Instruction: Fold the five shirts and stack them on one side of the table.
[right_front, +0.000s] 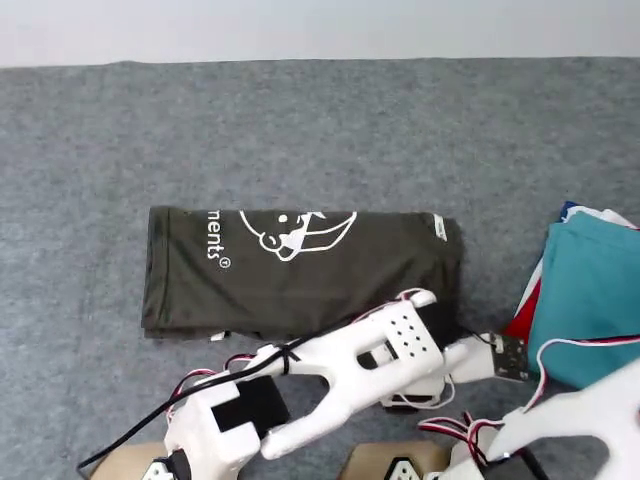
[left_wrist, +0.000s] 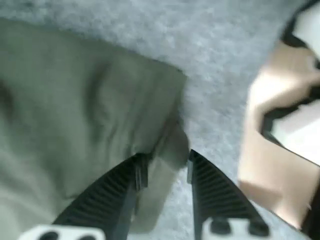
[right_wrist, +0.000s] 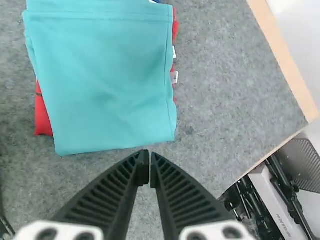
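We found the left gripper (left_wrist: 164, 162) part open by the dark olive shirt (right_front: 330, 285) at its lower-right corner, long axis running left–right; the right gripper (right_wrist: 150, 167) was closed, empty.

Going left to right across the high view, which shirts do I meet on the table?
dark olive shirt → red shirt, just an edge showing → teal shirt on top of the stack
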